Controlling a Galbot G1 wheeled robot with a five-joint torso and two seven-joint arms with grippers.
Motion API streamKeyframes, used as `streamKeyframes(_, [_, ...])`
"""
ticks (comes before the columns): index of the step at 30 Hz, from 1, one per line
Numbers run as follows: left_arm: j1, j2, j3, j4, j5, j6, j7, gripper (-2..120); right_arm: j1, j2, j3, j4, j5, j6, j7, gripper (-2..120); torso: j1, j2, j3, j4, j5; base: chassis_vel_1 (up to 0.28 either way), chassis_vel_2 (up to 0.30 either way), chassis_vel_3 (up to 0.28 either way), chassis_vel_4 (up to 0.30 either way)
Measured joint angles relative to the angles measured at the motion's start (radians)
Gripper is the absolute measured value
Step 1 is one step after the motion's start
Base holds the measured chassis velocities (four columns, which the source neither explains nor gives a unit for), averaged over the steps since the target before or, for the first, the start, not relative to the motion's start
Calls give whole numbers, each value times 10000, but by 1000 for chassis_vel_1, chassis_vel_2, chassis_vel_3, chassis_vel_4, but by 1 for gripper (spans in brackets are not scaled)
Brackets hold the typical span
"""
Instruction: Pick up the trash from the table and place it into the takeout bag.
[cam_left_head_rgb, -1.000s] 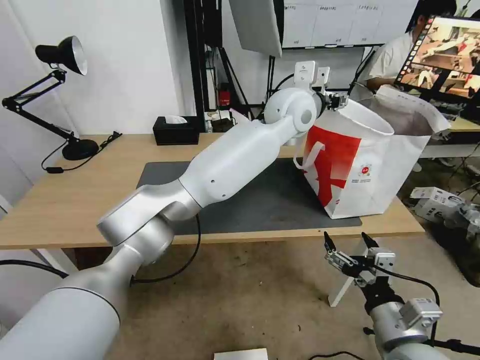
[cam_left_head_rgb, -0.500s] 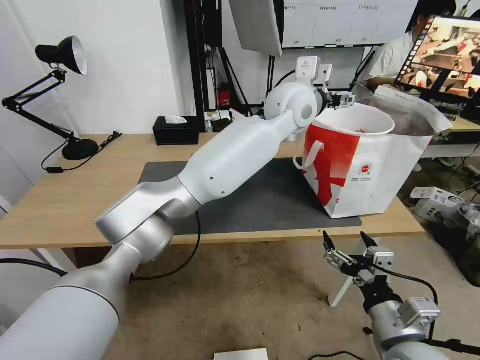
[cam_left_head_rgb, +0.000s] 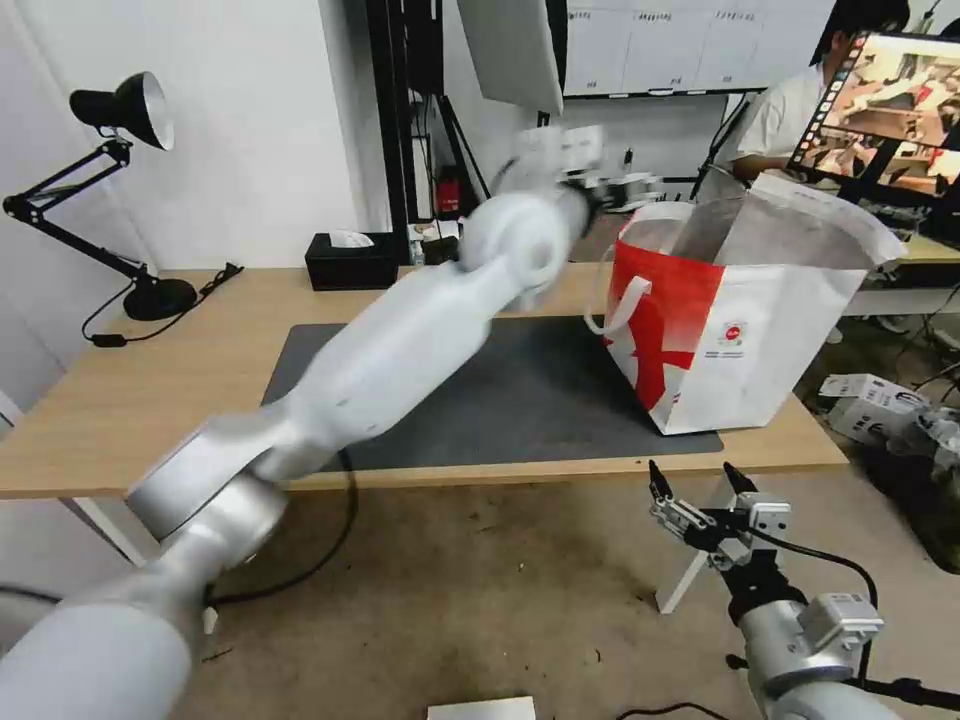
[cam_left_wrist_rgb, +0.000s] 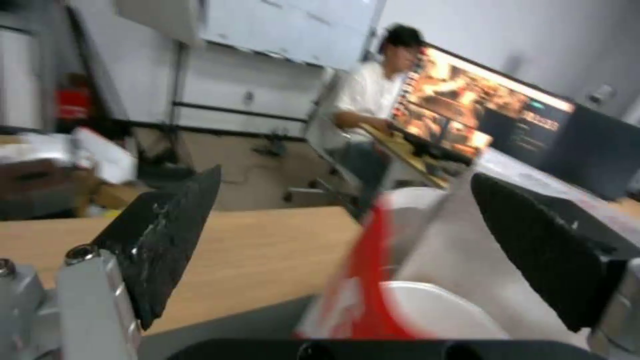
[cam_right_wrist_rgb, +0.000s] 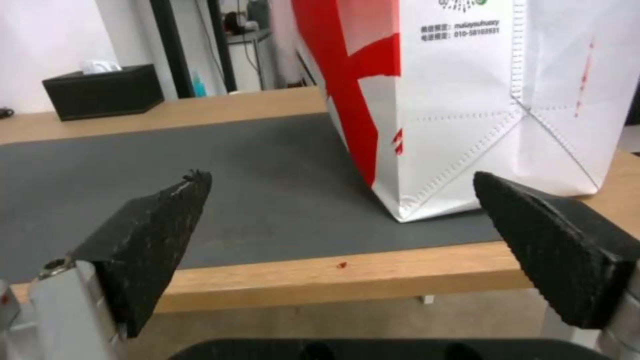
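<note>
Left gripper (cam_left_wrist_rgb: 343, 200), its black textured wedge jaws spread wide and holding nothing, is raised beside the open mouth of the takeout bag (cam_left_head_rgb: 735, 330); we see a white round bowl (cam_left_wrist_rgb: 433, 312) lying inside against the silver lining. The right gripper (cam_left_head_rgb: 702, 487) hovers just in front of the table's front edge, higher than its top, jaws likewise apart. The bag, boxy, red and white, stitched at its seams and printed "010-58103931" under a small round logo, stands on the dark grey mat (cam_right_wrist_rgb: 253, 175), where we note broad bare space.
</note>
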Motion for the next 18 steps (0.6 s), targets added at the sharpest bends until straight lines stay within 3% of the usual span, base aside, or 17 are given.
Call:
streamKeyframes(3, [1370, 1320, -566, -1459, 846, -463, 161, 100, 120, -113, 6, 36, 12, -10, 41, 100, 1, 0, 0, -1, -3, 0, 0, 0, 0])
streamKeyframes(4, [1370, 1320, -566, -1459, 846, -463, 161, 100, 120, -113, 6, 36, 12, -10, 41, 100, 1, 0, 0, -1, -3, 0, 0, 0, 0])
streamKeyframes(5, [1871, 1736, -838, -1935, 1119, -590, 277, 100, 148, -152, 12, 55, 12, -13, 46, 100, 0, 1, 0, 0, -1, 0, 0, 0, 0])
streamKeyframes(7, [3489, 2746, -1935, -3052, 1752, -728, 613, 100, 175, -238, 32, 104, 10, -25, 47, 100, 0, 1, -1, -5, -2, 0, 0, 0, 0])
streamKeyframes(8, [3489, 2746, -1935, -3052, 1752, -728, 613, 100, 175, -238, 32, 104, 10, -25, 47, 100, 0, 1, -1, -5, -2, 0, 0, 0, 0])
streamKeyframes(11, [6497, 3944, -4128, -4448, 2845, -930, 1203, 100, 174, -264, 149, 166, -20, -31, 33, 100, -1, 0, -1, 12, -7, 0, 0, 0, 0])
streamKeyframes(12, [6497, 3944, -4128, -4448, 2845, -930, 1203, 100, 174, -264, 149, 166, -20, -31, 33, 100, -1, 0, -1, 12, -7, 0, 0, 0, 0])
streamKeyframes(14, [8243, 4356, -5342, -5110, 3532, -1152, 1539, 100, 151, -163, 280, 194, -63, -16, 31, 100, -2, 2, -2, 1, 5, 0, 0, 0, 0])
streamKeyframes(15, [9355, 4342, -6326, -5454, 3986, -1188, 1925, 100, 154, -163, 351, 228, -65, -16, 34, 100, -2, 2, -2, -3, 1, 0, 0, 0, 0])
streamKeyframes(16, [9355, 4342, -6326, -5454, 3986, -1188, 1925, 100, 154, -163, 351, 228, -65, -16, 34, 100, -2, 2, -2, -3, 1, 0, 0, 0, 0])
streamKeyframes(18, [11412, 3913, -8061, -5949, 4995, -1338, 2680, 100, 185, -202, 480, 259, -255, -11, -7, 100, -2, 1, -2, -2, 4, 0, 0, 0, 0])
